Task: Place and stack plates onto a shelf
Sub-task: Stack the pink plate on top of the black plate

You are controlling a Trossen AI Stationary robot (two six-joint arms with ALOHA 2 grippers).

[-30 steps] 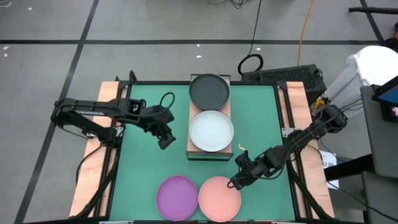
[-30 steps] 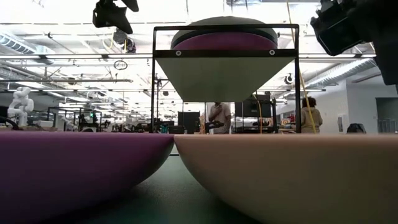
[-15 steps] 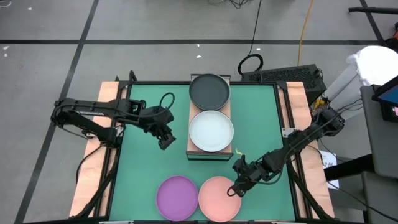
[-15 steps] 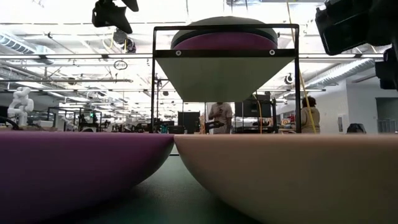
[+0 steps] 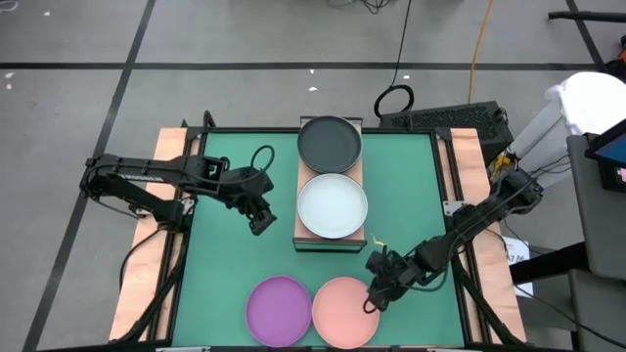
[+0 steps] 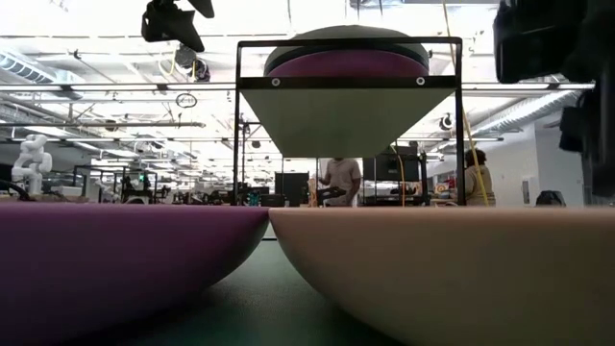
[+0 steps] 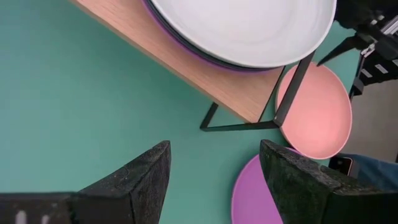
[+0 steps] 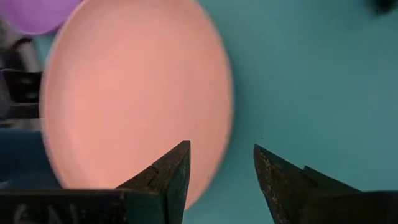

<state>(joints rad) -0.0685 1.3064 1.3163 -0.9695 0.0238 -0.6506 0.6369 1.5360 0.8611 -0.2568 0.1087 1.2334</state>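
Pink plate (image 5: 345, 312) lies on the green mat (image 5: 225, 254) in front of the shelf (image 5: 331, 240); the right gripper (image 5: 376, 296), fingers open, straddles its right rim; the left gripper (image 5: 258, 217) waits open, farther off.

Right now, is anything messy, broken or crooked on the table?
Nothing stands out. The purple plate and pink plate lie flat on the green mat, and the stacks sit level on the wooden shelf. Nothing looks spilled or damaged.
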